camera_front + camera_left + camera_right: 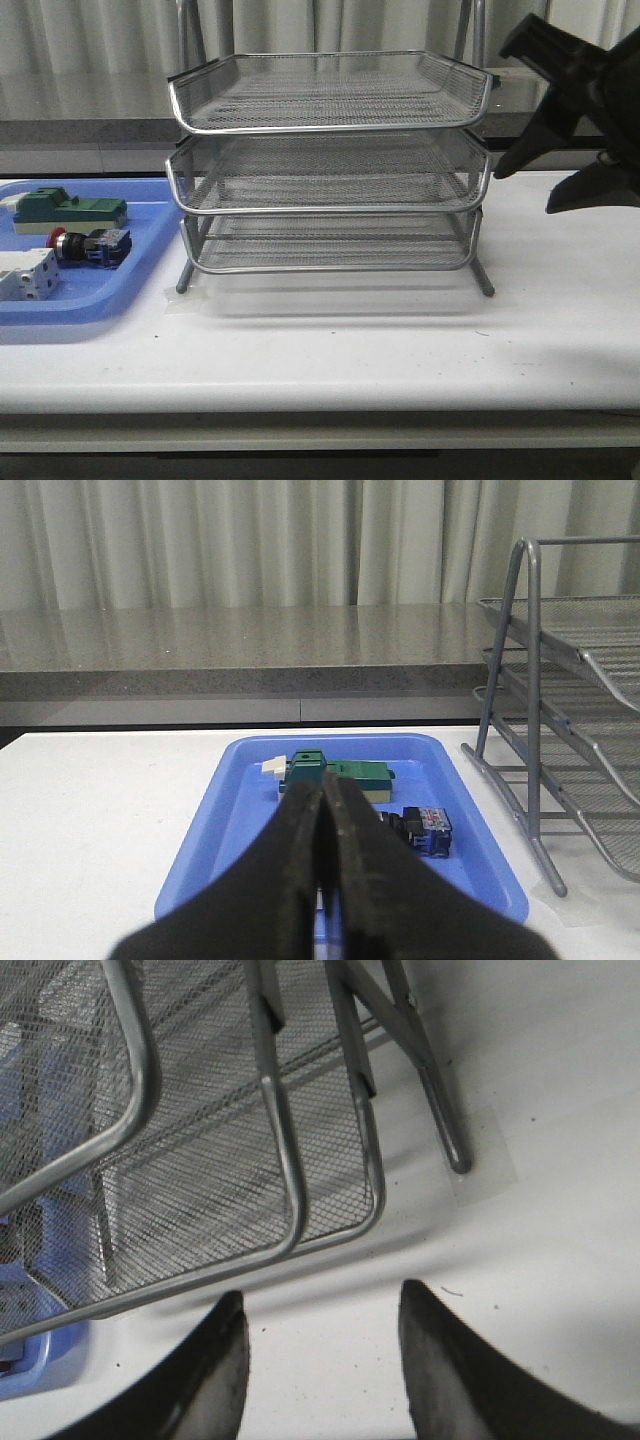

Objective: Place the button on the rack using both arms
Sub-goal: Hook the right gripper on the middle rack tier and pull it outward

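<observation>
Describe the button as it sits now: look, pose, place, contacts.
The button is a small switch with a red mushroom head, black collar and blue-black block body. It lies on its side in the blue tray, head pointing left in the front view, between the green block and the white-grey part. No gripper touches it; it is not on the rack.

Silver mesh rack (330, 160), blue tray (150, 225)

Rack (330, 170) stands mid-counter (400, 340), toward the rear edge. Tray (150, 285) lies just left of it, at the counter's left edge. In the tray: block (70, 210) rearmost, button (92, 246) before it, boxy part (28, 274) foremost.
</observation>
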You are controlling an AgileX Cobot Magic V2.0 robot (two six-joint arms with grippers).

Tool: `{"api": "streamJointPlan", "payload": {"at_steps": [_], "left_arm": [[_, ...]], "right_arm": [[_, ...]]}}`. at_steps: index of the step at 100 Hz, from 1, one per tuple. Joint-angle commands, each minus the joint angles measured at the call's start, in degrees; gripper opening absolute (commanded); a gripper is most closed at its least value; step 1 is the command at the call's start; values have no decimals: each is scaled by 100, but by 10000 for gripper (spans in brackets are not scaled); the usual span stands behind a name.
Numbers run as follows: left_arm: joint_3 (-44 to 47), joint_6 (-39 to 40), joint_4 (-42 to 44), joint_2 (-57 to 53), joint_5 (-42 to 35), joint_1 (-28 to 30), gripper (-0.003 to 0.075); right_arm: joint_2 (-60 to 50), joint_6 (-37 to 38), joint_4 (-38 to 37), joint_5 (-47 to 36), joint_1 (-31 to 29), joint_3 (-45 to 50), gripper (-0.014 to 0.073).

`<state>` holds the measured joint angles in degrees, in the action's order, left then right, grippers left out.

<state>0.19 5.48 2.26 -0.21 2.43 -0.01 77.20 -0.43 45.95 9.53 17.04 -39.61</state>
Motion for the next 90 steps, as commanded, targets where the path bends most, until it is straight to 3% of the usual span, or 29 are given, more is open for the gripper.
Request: {"api": "streamJointPlan", "payload": {"at_steps": [1,69,90], "left_arm": [[198,64,-54,-185,-470,-31,-20],[198,64,-54,-185,-470,-31,-20],[198,64,-54,-185,-470,-31,-20]], "right_arm": [[109,-85,69,-278,-2,-357,370],[1452,-85,69,121,-2,-1579,365],[1452,-85,69,305,-2,-1579,199]]}}
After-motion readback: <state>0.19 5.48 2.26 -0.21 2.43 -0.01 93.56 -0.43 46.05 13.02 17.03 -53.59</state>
